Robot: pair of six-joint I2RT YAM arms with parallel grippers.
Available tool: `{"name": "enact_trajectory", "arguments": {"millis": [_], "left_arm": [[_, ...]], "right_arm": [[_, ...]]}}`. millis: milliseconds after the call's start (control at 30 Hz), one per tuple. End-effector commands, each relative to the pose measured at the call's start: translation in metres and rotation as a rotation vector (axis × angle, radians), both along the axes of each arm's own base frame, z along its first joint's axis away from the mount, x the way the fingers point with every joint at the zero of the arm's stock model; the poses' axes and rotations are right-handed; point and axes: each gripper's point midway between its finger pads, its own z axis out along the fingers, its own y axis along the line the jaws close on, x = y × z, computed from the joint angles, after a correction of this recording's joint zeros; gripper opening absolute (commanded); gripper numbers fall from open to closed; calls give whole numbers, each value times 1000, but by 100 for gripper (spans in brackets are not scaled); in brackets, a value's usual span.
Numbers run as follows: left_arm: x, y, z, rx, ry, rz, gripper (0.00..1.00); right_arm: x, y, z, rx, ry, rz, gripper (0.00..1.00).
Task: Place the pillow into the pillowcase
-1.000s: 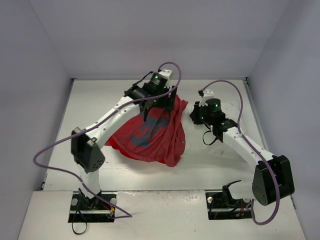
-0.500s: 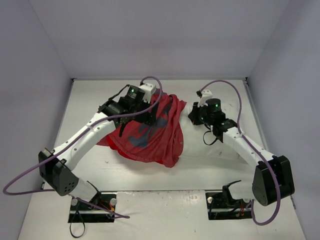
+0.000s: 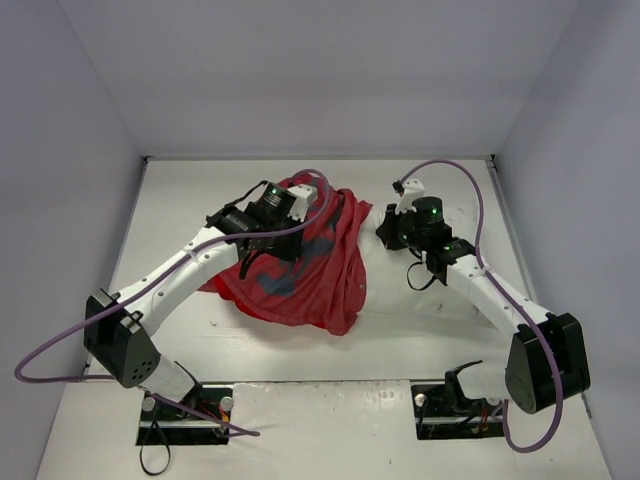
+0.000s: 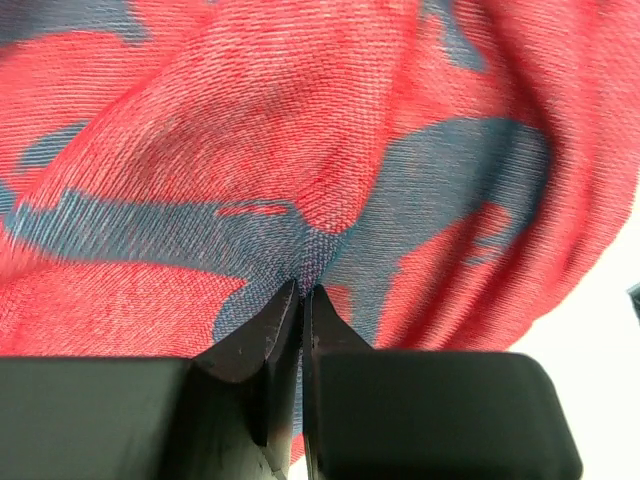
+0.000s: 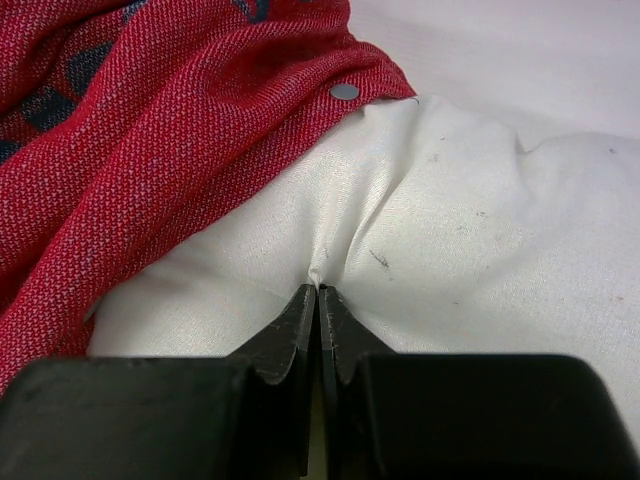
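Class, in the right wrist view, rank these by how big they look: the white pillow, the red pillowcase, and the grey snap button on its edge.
1. pillow: largest visible patch.
2. pillowcase: somewhat less, and cut off by the frame's edge.
3. grey snap button: tiny by comparison.

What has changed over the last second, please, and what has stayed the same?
The left gripper swung left and lower over the pillowcase, then closed, pinching its fabric; the far edge of the fabric shifted left too. The right gripper stayed shut on the pillow, which has not moved.
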Motion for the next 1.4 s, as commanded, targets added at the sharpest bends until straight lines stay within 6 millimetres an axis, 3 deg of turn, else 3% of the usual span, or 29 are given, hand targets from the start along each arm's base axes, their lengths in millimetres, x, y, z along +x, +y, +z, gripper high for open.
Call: {"name": "enact_trajectory", "arguments": {"millis": [0,67,100,167,233,267,367,433,467,533,567,633,700,867,967,1000,1033,1100,1133,1167,1233,1300,1333,1367], "left_arm": [[-11,-33,36,-134,-21,-50,0],[-25,-60,39,-171,18,-87,0],[-30,-77,58,-225,11,-123,0],[-53,-114,72,-292,58,-193,0],[-68,-141,92,-375,108,-243,0],[-69,-145,89,-383,126,-237,0],[-47,-124,53,-292,129,-80,0],[-38,-105,42,-255,111,24,0],[-37,-92,29,-225,120,70,19],[-32,-69,35,-204,50,162,39],[-36,-56,24,-169,54,197,56],[-36,-35,28,-153,13,272,65],[-39,-19,13,-94,23,319,68],[-39,-23,-20,-32,97,332,67],[-2,-19,-36,45,55,326,49],[11,-21,-31,40,29,315,45],[41,-24,-8,-25,-36,329,38],[73,-27,5,-39,-103,286,36],[99,-26,36,-94,-178,303,34],[111,-25,42,-81,-213,284,34],[127,-21,72,-114,-274,270,34],[128,-15,86,-107,-320,236,34],[125,-13,90,-103,-332,221,34],[121,-8,84,-82,-328,214,42]], "right_arm": [[3,17,32,56,-75,56,0],[4,16,32,57,-77,51,0],[5,15,33,57,-80,46,0],[5,14,33,53,-80,39,0],[5,12,34,50,-85,30,0],[5,12,34,52,-85,27,0],[5,12,36,55,-87,29,0],[4,13,40,59,-97,34,0],[4,13,43,57,-105,38,0],[3,14,47,59,-117,44,0],[2,14,48,61,-119,51,0],[0,16,51,67,-124,62,2],[-3,20,49,78,-113,86,4],[-9,27,37,76,-83,106,0],[-11,26,37,79,-84,87,0],[-12,25,38,80,-84,81,0],[-12,23,40,80,-90,70,0],[-12,18,40,77,-95,42,0],[-12,17,42,80,-100,33,0],[-13,16,47,91,-109,23,0],[-16,16,48,96,-111,23,0],[-18,17,51,101,-117,35,0],[-21,21,53,111,-118,63,0],[-23,24,57,112,-129,83,1]]}}
